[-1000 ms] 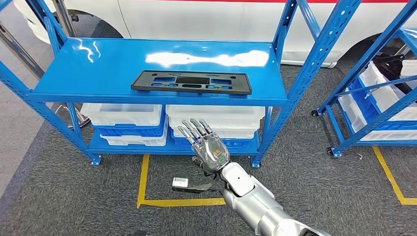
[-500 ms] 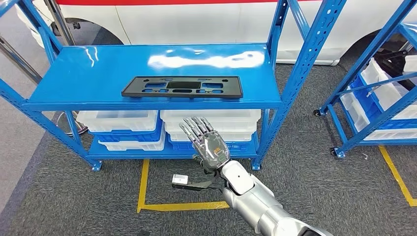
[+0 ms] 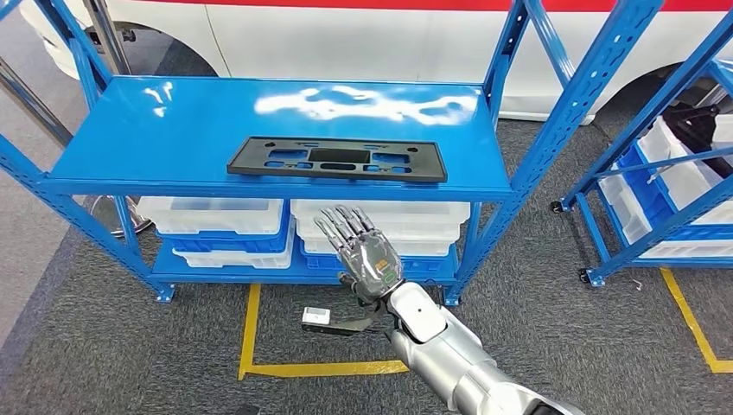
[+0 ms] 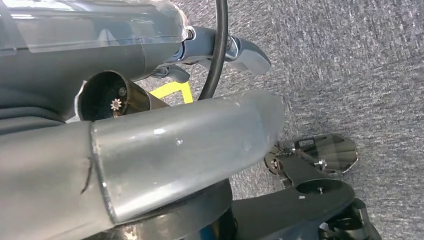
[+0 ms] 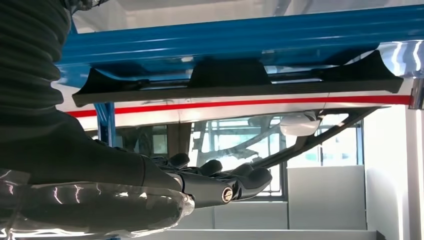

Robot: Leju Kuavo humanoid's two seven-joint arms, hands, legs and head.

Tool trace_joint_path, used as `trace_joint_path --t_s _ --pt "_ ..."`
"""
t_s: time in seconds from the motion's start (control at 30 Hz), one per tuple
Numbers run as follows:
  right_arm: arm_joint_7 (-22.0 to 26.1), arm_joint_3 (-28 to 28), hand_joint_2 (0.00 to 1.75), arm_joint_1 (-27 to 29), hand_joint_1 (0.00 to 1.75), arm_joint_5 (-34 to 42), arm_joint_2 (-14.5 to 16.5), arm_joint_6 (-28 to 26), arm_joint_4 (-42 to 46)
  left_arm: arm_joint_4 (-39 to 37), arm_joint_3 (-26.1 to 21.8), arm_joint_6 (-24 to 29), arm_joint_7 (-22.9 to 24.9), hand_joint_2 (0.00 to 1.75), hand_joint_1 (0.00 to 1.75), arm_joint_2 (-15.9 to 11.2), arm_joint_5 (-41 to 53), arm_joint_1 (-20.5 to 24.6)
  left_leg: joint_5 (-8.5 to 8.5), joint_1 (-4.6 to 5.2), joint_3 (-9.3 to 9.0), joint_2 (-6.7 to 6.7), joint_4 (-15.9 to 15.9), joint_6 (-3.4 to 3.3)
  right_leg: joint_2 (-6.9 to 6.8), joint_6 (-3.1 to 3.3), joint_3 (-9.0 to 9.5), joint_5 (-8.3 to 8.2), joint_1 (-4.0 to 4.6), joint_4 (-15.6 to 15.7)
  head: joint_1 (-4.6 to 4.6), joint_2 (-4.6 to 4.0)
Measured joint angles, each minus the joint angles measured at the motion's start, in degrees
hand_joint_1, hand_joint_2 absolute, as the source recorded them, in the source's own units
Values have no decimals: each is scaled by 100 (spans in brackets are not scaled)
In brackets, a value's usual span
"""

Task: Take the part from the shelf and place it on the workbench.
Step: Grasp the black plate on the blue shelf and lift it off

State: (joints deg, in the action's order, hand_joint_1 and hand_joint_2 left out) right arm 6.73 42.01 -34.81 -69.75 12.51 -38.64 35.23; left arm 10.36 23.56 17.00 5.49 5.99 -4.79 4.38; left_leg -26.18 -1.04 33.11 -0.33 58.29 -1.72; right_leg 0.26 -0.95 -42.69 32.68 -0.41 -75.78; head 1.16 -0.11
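Observation:
The part [image 3: 337, 159] is a flat black plate with cut-outs. It lies near the front of the top board of the blue shelf [image 3: 173, 130]. My right hand [image 3: 363, 257] is raised in front of the shelf, higher than the board and the part. Its fingers are spread and it holds nothing. In the right wrist view the part [image 5: 235, 82] shows edge-on on the blue board, beyond my right hand [image 5: 200, 186], with a gap between them. My left hand [image 4: 190, 145] hangs over the carpet, thumb stretched out, holding nothing.
White and blue bins [image 3: 216, 216] fill the lower board. Slanted blue posts [image 3: 570, 104] frame the shelf's right side. A second blue rack [image 3: 674, 173] with bins stands at the right. A white car [image 3: 389, 35] is behind. Yellow tape [image 3: 251, 328] marks the grey carpet.
The whole picture has swayed slightly, left and then back right, so the camera moved. My right hand stays raised and spread in about the same spot. The part has not moved on the shelf.

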Motion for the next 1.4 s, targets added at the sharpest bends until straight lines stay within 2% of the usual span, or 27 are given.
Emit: trace_joint_path --t_s 0.03,0.1,0.13,0.17,0.23,0.3,0.33,0.37,0.43,0.47,0.5,0.53,0.6,0.63,0.67,0.77,0.83,0.9,0.97,1.0,1.03,1.07,1.1,1.13,1.17,1.23,1.4 --pt "0 0 175 3 0 0 -1 0 1 0 0 0 0 0 0 1 0 -4 -29 1 -43 -5 1 6 0 15 47 -202 2 189 0 0" --pt "0 0 175 -6 0 1 -1 1 1 0 0 0 0 0 0 4 1 -3 -99 8 -143 -13 0 34 3 74 365 -683 20 956 2 0" --pt "0 1 175 -13 0 1 -1 1 2 0 0 0 -1 0 0 7 3 2 -132 17 -176 -17 4 58 3 106 521 -820 38 1301 3 0" --pt "0 1 175 -20 0 2 -1 2 2 0 0 0 -1 0 0 9 5 8 -156 24 -191 -17 2 85 0 130 619 -864 57 1514 2 0" --pt "4 2 175 -27 0 2 -1 4 2 0 0 -5 -2 0 0 11 10 14 -180 31 -198 -9 -19 146 4 163 670 -811 83 1628 2 0" --pt "12 2 175 -27 0 3 4 5 9 0 0 -9 -2 0 0 11 11 16 -228 31 -202 5 0 206 11 205 723 -803 44 1695 -1 0" --pt "15 3 175 -31 0 4 8 8 13 0 0 -9 -3 0 0 11 11 21 -298 32 -152 9 124 236 7 231 766 -800 22 1735 -7 0" --pt "21 4 175 -34 0 8 13 10 17 0 0 -9 -3 0 0 11 10 26 -418 30 -28 12 373 263 -1 256 811 -790 1 1766 -12 0" --pt "30 10 175 -28 0 24 16 19 17 -1 0 -9 -4 0 0 10 5 24 -701 23 407 13 1147 313 -16 293 867 -742 5 1772 -21 0" --pt "37 14 175 -17 0 35 17 21 17 -1 0 -9 -4 0 0 9 2 14 -765 20 621 13 1470 331 -17 300 891 -713 6 1766 -20 0" --pt "42 16 175 -5 0 45 16 23 17 -2 0 -9 -4 0 0 9 -1 4 -712 17 750 14 1605 343 -14 300 921 -681 7 1757 -21 0" --pt "46 19 175 1 0 52 16 23 17 -2 0 -8 -4 0 0 9 -2 -4 -535 13 760 14 1502 348 -7 294 957 -646 5 1745 -21 0" --pt "50 21 175 2 0 64 17 24 17 -2 0 -6 -4 0 0 9 -2 -4 -21 3 504 19 784 332 4 262 1041 -555 2 1711 -19 0" --pt "50 22 175 -2 0 69 18 25 17 -2 0 -5 -4 0 0 9 -2 -1 134 10 352 19 430 311 9 235 1066 -511 13 1686 -19 0" --pt "50 23 175 -6 0 74 19 25 19 -2 1 -4 -4 0 0 9 -2 9 201 18 251 19 198 273 11 205 1074 -481 24 1671 -19 0" --pt "50 25 175 -12 0 79 19 24 26 -2 1 -2 2 0 0 9 -2 15 134 31 198 9 81 149 9 127 1066 -444 44 1675 -20 0" --pt "50 26 175 -24 0 81 19 21 37 -2 0 0 7 0 0 8 -1 5 122 11 159 6 39 77 4 69 1018 -344 35 1536 -18 0" --pt "50 26 175 -36 0 84 18 21 43 -2 0 -1 7 0 0 9 0 15 100 1 119 7 17 15 1 13 726 -90 18 974 -15 0" --pt "50 27 175 -17 0 85 11 22 42 -3 0 -1 7 0 0 9 0 19 68 3 95 7 18 -13 -1 -23 270 134 6 236 -16 0" --pt "50 27 175 -2 0 85 6 22 41 -3 0 -1 8 0 0 9 0 13 48 3 75 4 19 -17 -2 -29 115 110 3 51 -16 0" --pt "50 28 175 9 0 85 2 22 40 -4 0 0 8 0 0 9 0 6 25 4 45 1 20 -13 -2 -25 69 -28 1 83 -16 0" --pt "50 28 175 12 0 86 -1 22 40 -4 0 0 9 0 0 9 0 1 -2 4 3 -4 20 -5 -2 -9 139 -264 3 341 -16 0" --pt "50 28 175 11 0 87 -1 22 40 -4 0 0 9 0 0 10 0 -2 -33 4 -43 -8 19 8 -2 20 287 -535 9 750 -14 0" --pt "50 28 175 6 0 90 -1 22 40 -4 0 -1 9 0 0 11 0 1 -63 13 -79 -11 22 29 0 54 443 -724 28 1126 -15 0" --pt "50 28 175 1 0 92 -1 22 41 -4 0 -1 9 0 0 13 0 7 -86 20 -99 -13 24 51 2 87 572 -834 47 1425 -12 0" --pt "50 28 175 2 0 97 -1 22 40 -4 0 -7 7 0 0 13 0 12 -114 41 -101 -11 35 71 15 113 666 -842 62 1636 -13 0" --pt "50 28 175 8 0 101 -1 22 42 -4 0 -52 -14 0 0 11 4 6 -119 36 -136 3 -15 70 47 141 676 -816 62 1659 -16 0"
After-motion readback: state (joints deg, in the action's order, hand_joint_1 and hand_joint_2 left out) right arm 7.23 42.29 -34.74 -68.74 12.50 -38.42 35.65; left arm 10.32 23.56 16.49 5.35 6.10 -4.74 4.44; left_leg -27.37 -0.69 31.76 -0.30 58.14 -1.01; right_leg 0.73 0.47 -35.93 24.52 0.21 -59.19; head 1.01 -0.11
